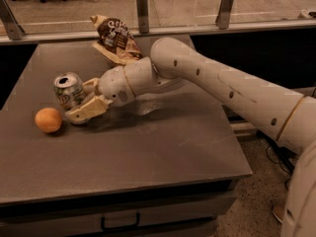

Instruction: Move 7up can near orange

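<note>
The silver 7up can [69, 90] stands a little tilted at the left of the grey table [148, 152], held between the fingers of my gripper [81, 100]. One tan finger [89, 110] lies in front of the can and the other shows behind it. The orange [48, 120] lies on the table just left of and below the can, a small gap away. My white arm [222, 88] reaches in from the right.
A brown-and-tan snack bag [114, 37] lies at the back of the table, behind the arm. A glass partition with metal posts [142, 4] runs along the table's far edge. The table's front edge has a drawer with a handle [120, 222].
</note>
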You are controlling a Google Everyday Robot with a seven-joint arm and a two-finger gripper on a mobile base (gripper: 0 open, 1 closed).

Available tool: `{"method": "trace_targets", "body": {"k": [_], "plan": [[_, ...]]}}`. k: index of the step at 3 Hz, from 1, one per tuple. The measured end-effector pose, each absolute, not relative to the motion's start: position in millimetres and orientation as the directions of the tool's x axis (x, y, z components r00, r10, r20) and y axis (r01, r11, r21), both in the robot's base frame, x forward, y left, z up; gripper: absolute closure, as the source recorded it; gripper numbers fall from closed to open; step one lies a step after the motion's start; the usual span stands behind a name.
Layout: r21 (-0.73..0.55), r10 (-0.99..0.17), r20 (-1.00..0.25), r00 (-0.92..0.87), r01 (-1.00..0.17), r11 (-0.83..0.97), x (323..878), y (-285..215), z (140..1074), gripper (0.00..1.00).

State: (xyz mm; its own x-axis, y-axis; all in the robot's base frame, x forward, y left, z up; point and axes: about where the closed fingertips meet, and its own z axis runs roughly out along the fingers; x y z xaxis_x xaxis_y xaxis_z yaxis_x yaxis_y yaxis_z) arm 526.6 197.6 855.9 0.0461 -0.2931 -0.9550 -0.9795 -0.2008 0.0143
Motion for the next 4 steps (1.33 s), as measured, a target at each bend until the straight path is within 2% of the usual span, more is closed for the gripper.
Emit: {"method": "trace_targets", "body": {"k": [2, 3, 4], "plan": [[0.01, -0.303, -0.951, 0.061, -0.974, -0.227, 520, 210, 855, 0.13], [0.009, -0.32, -0.946, 0.055, -0.981, -0.196, 520, 198, 856, 0.0], [-0.027, -0.333, -0.941, 0.058, -0.995, -0.096, 531, 163, 871, 0.0]]}}
